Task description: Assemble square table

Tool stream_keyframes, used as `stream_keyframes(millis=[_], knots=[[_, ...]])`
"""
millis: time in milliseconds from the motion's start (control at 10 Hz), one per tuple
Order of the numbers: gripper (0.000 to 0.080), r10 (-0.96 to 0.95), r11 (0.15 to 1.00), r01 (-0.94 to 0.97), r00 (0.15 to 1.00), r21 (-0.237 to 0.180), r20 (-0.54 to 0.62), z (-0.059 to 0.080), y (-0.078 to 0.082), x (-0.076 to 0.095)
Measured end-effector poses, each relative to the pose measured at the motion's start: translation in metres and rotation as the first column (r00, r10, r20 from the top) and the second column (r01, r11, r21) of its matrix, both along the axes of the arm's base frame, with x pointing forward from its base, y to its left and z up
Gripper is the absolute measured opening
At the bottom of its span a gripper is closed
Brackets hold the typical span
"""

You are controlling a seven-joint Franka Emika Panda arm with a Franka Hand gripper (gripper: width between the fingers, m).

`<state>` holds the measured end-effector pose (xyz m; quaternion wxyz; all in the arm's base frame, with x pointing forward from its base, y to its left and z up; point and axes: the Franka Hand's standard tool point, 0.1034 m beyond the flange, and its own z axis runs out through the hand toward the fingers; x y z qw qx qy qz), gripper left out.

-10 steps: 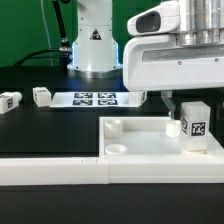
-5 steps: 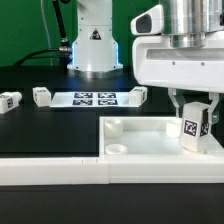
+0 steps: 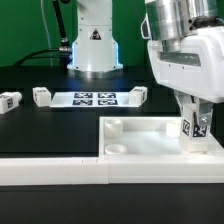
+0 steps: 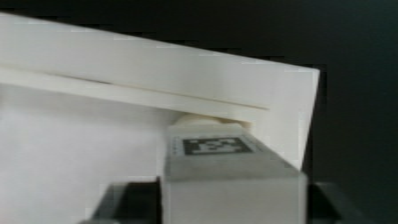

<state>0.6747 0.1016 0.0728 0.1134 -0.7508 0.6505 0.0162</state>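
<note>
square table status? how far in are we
Done: no leg clearly fitted; the tabletop lies flat, its two sockets on the exterior view's left bare. In hand: one leg stands upright at the corner on the exterior view's right, between the fingers of the claw; gripped or released, cannot tell. Left: three loose legs on the black table beside the marker board.

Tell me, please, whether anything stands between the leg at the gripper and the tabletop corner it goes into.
Nothing visible does. The leg stands upright between the fingers of the gripper, at the corner of the tabletop on the exterior view's right. The wrist view shows its end at the tabletop with nothing between.
</note>
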Motion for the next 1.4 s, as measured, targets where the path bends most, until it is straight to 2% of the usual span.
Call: stream_keyframes(millis=[100,200,300,400,700,800,900,1100,1400], knots=[[0.0413,0.015,1.0,-0.015,1.0,-0.003,0.002,-0.0004,0.0002,-0.0001],[0.0583,0.194,0.98,-0.192,0.98,-0.045,0.041,0.0005,0.0009,0.0017],[0.0583,0.337,0.94,-0.332,0.94,-0.078,0.059,0.0015,0.0031,0.0022],[0.0637,0.403,0.913,-0.397,0.913,-0.091,0.066,0.0017,0.0072,0.0016],[0.0648,0.567,0.822,-0.555,0.82,-0.13,0.08,0.0008,0.0049,0.0016],[0.0649,0.728,0.68,-0.707,0.682,-0.192,0.069,0.0017,0.0021,0.0028],[0.0649,0.863,0.496,-0.831,0.505,-0.253,0.034,0.0048,0.0011,0.0058],[0.0649,0.968,0.238,-0.928,0.25,-0.285,-0.005,0.0015,0.001,0.0051],[0.0607,0.961,0.264,-0.919,0.276,-0.291,0.002,0.0005,0.0038,0.0047]])
